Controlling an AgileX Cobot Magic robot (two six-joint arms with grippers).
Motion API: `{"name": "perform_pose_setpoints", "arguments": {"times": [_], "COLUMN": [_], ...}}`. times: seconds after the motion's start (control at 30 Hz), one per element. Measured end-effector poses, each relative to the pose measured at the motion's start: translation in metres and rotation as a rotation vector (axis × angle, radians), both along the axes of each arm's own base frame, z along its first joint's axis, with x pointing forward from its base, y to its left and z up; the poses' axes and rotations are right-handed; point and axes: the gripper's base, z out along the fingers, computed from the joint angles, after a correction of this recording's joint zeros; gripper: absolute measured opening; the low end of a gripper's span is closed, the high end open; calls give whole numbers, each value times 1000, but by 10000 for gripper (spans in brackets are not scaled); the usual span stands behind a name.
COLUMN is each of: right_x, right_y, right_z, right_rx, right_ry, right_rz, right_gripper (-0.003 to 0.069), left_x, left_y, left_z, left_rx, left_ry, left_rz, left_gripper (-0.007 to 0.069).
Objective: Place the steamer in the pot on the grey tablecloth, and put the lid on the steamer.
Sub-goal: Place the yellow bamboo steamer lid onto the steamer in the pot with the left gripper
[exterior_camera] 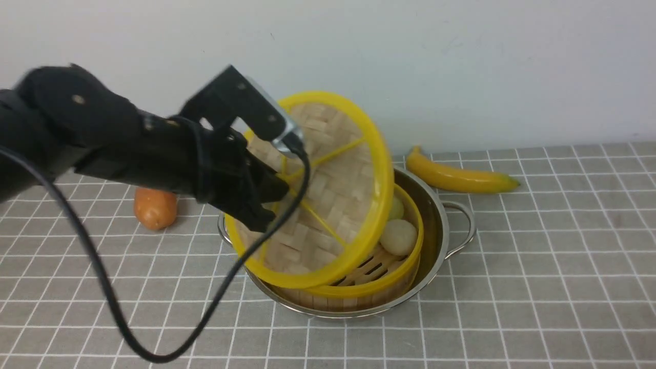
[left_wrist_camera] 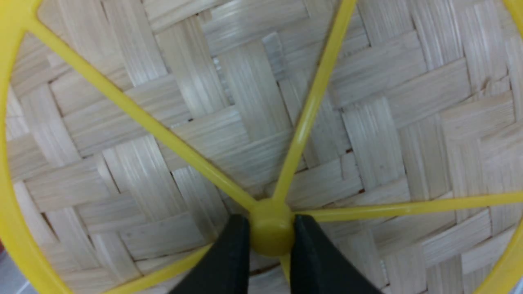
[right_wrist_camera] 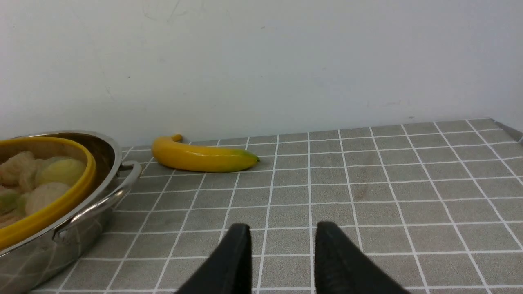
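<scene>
Bamboo weave fills the left wrist view: the lid [exterior_camera: 333,169] is up in the air and steeply tilted, with its yellow-spoked top facing the left arm. The left gripper [left_wrist_camera: 271,228] has its black fingers [left_wrist_camera: 233,257] clamped on the small yellow centre knob [left_wrist_camera: 271,239], one on each side. The lid's lower edge dips to the near rim of the steamer [exterior_camera: 405,266]; contact cannot be judged from here. The steamer sits inside the steel pot [exterior_camera: 435,215], with pale buns [exterior_camera: 400,237] showing past the raised lid. The pot stands on the grey tablecloth [exterior_camera: 538,266]. The left arm reaches in from the left, its forearm sloping down toward the pot, and a black cable [exterior_camera: 102,277] loops beneath it. The right gripper [right_wrist_camera: 282,245] hovers high over bare cloth beside the pot, fingers spread and empty. A banana [exterior_camera: 458,177] lies by the wall behind the pot, and an orange rounded item [exterior_camera: 155,207] lies behind the left arm.
</scene>
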Motion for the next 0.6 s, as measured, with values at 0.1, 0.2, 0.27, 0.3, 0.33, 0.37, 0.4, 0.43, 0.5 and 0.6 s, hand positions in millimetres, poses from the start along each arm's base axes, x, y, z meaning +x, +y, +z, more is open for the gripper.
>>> {"name": "perform_pose_setpoints", "arguments": {"times": [0.1,0.2,0.27,0.3,0.33,0.37,0.4,0.43,0.5,0.6], "right_x": [0,0,0,0,0,0,0,0,0,0], "right_y": [0,0,0,0,0,0,0,0,0,0], "right_z": [0,0,0,0,0,0,0,0,0,0], "right_rx": [0,0,0,0,0,0,0,0,0,0], "right_ry": [0,0,0,0,0,0,0,0,0,0], "right_rz": [0,0,0,0,0,0,0,0,0,0], "right_gripper": [240,240,240,240,240,240,240,240,240,240], "left_x": [4,8,9,10,10,10,11,11,12,12], "left_y": [-12,-25,-29,-30,-31,-31,-31,-31,-30,-30], "left_z": [-9,-15,-19,-19,-21,-21,-22,-22,-22,-22], "left_rx": [11,21,25,26,29,30,32,32,41,44], "left_ry": [7,5,11,10,13,14,11,10,-2,-1], "left_rz": [-27,-62,-72,-74,-77,-76,-74,-73,-71,-68], "left_gripper": [120,120,120,120,120,120,120,120,120,120]}}
